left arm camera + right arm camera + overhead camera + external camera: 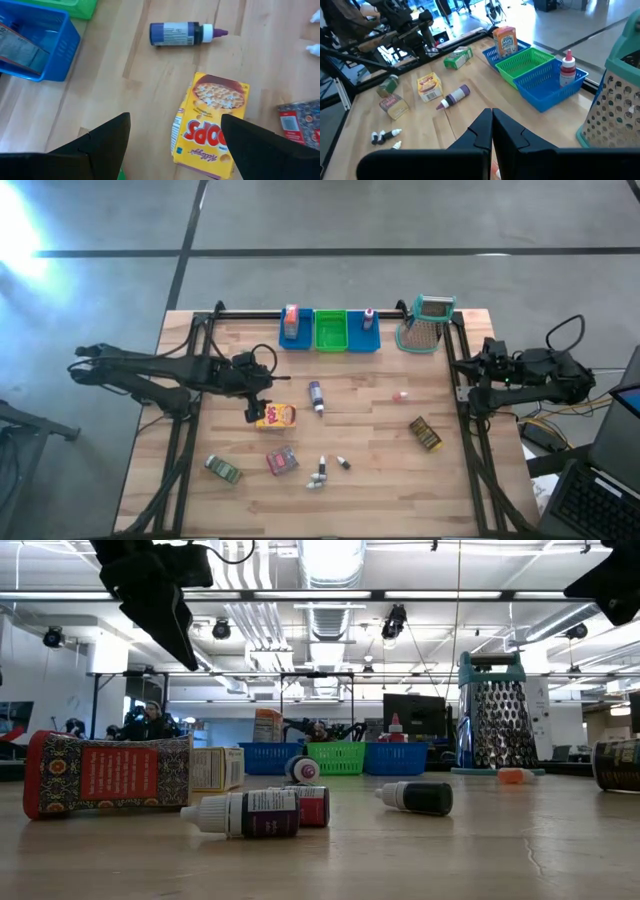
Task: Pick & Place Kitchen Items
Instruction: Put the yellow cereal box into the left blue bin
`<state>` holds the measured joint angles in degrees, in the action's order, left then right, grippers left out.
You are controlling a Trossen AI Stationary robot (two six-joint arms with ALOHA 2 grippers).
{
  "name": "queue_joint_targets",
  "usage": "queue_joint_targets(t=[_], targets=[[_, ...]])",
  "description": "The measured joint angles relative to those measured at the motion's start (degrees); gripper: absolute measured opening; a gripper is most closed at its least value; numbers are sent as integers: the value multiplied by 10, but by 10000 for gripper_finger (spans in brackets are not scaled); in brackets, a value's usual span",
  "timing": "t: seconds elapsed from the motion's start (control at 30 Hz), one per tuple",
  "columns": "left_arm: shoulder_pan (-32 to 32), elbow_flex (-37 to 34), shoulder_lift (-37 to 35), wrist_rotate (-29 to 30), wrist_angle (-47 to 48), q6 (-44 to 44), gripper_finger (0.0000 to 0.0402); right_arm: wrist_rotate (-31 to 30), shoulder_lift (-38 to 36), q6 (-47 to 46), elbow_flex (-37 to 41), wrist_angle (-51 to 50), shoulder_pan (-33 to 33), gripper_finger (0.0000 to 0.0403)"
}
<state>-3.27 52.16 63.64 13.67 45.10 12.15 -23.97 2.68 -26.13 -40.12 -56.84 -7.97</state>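
We read "POPS" in red letters and a script "Kellogg's" on the yellow cereal box (210,125) lying flat on the table. The purple bottle (182,34) carries a printed label too small to read.

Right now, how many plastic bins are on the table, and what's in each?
3, in a row at the far edge: left blue bin holds an orange box, green bin looks empty, right blue bin holds a white bottle.

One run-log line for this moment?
left hand: open, above yellow cereal box, not touching | right hand: shut, empty, parked at table's right edge | orange box: in blue bin
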Motion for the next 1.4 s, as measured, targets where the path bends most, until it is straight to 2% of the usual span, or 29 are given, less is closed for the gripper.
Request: queue_joint_targets(t=[0.27,0.5,0.67,0.83,0.97,1.07,1.23,1.4], targets=[[-9,-7,17,-23,-3,-32,316,0,0,-1,0,0,0,8],[-10,-12,75,-22,-45,-79,316,0,0,-2,0,0,0,8],[-12,29,125,-22,-79,-129,316,0,0,-2,0,0,0,8],[-20,86,183,-20,-74,-194,316,0,0,-2,0,0,0,8],[-26,137,214,-17,5,-195,316,0,0,-2,0,0,0,8],[-34,162,224,-11,92,-156,316,0,0,-2,0,0,0,8],[-56,153,221,15,185,-100,316,0,0,-2,0,0,0,8],[-69,149,215,19,211,-47,316,0,0,-2,0,0,0,8]])
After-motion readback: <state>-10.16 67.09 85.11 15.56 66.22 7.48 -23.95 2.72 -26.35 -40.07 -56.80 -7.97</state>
